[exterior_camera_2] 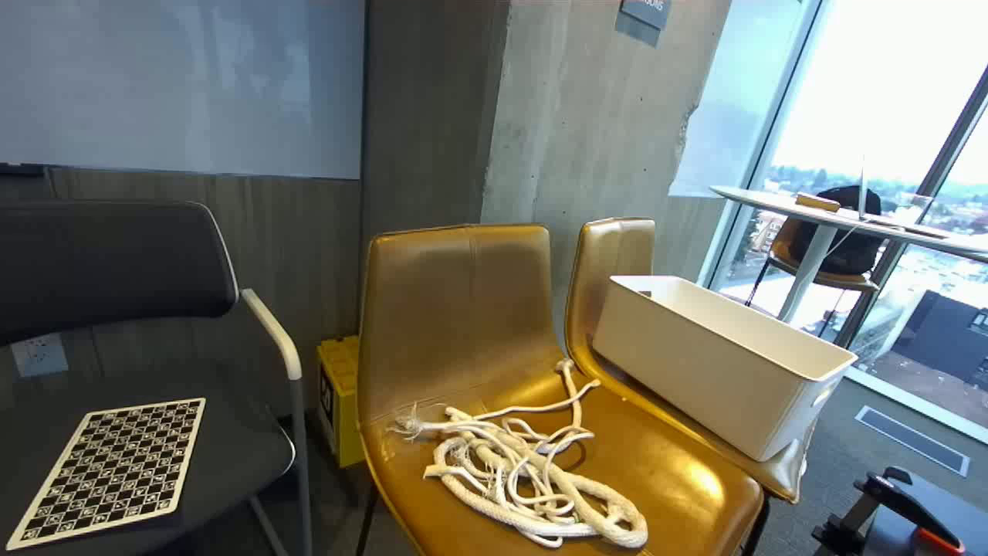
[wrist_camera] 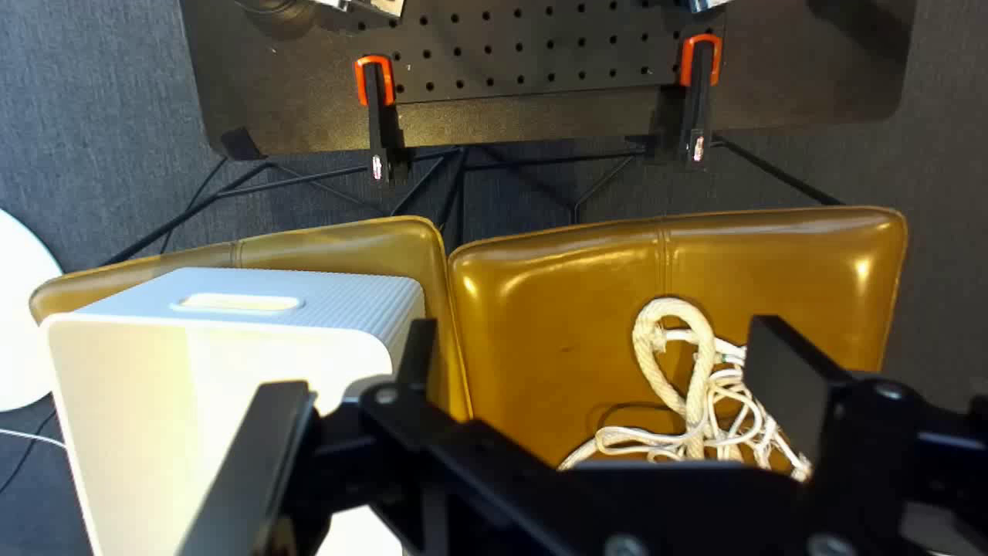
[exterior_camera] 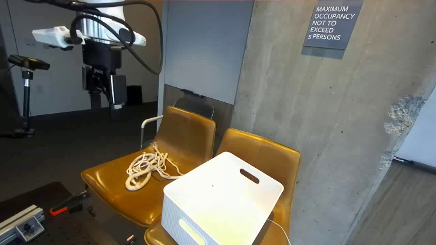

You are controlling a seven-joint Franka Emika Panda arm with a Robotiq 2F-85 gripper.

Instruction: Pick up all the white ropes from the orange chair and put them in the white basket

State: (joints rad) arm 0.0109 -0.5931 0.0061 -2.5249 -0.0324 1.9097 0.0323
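1. White ropes are the goods to shift, and toward the left of an exterior view, above and well apart from them, hang the spread fingers, with nothing between them. The arm points its wrist straight down; its high pose looks chosen for clearance, with the pick-up yet to begin.

2. Next rightward, the ropes lie in a loose heap on the seat of the orange chair, thick loops tangled with thin strands, one strand trailing off to the right. The chair probably serves as a stand, its curved seat and backrest helping to keep slack cord from sliding off. A pinch on one loop could leave other lengths behind, so I expect more than one trip.

3. Farther right, the white basket stands with its mouth upward on a matching chair, just beside. Presumably it sits there to keep the carry short and give trailing ends a wide opening to drop into. No rope shows inside it.

4. Across the wrist view, the basket comes first at the left, then the ropes toward the right, partly hidden by the fingers. From that, the arm seems to need a descent and some shift before gripping.
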